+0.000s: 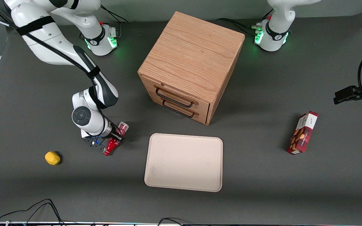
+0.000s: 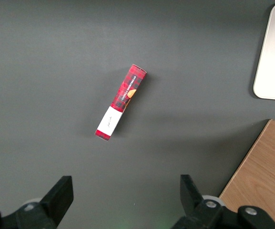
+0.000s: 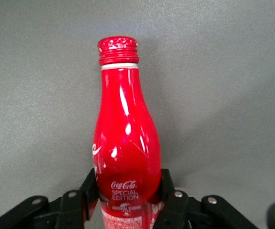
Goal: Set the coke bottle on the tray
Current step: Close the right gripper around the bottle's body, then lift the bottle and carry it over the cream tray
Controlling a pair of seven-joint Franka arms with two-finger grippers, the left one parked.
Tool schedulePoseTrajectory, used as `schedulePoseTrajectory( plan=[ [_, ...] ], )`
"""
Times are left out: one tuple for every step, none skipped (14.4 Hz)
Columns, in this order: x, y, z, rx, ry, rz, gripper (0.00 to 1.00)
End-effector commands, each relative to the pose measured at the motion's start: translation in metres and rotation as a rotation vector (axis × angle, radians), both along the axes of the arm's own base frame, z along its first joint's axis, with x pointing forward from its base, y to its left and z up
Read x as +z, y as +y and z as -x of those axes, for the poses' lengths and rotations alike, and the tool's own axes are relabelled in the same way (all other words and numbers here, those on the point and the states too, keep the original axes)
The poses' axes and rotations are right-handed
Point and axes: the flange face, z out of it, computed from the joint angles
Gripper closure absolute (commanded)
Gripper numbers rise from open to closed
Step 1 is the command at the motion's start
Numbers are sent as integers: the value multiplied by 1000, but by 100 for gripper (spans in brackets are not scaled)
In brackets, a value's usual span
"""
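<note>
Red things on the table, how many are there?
2. The coke bottle is in the gripper, beside the tray. The red snack box lies toward the parked arm's end.

- The gripper [image 1: 115, 138] is closed on the coke bottle [image 1: 117, 138], low over the dark table [image 1: 27, 194], just beside the tray [image 1: 184, 162] at the working arm's end.
- Only a narrow strip of bare table is seen between the bottle and the tray's nearest edge; nothing stands in it.
- The tray's flat surface is bare, bounded only by a low rim.
- A wooden drawer cabinet [image 1: 191, 64] rises farther from the front camera than the tray, its handles facing the tray.
- A small yellow object [image 1: 52, 158] lies near the gripper, away from the tray.
- A red snack box [image 1: 303, 132] lies well apart, toward the parked arm's end.
</note>
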Motion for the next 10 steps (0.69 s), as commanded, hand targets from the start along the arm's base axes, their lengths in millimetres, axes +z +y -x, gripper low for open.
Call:
schedulePoseTrajectory(
  plan=[
    [0,1,-3,-10,-17,21,100],
    [0,2,-3,-9,-17,21,100],
    [0,1,-3,-10,-17,21,100],
    [0,1,-3,-9,-18,21,100],
    [0,1,-3,-9,-18,21,100],
    [3,1,-4,-7,-21,22,100],
    [12,1,-5,-5,-28,25,100],
    [26,1,-7,2,-42,26,100],
    [45,-3,-8,8,-37,41,100],
    [68,-4,-8,26,-37,51,100]
  ],
)
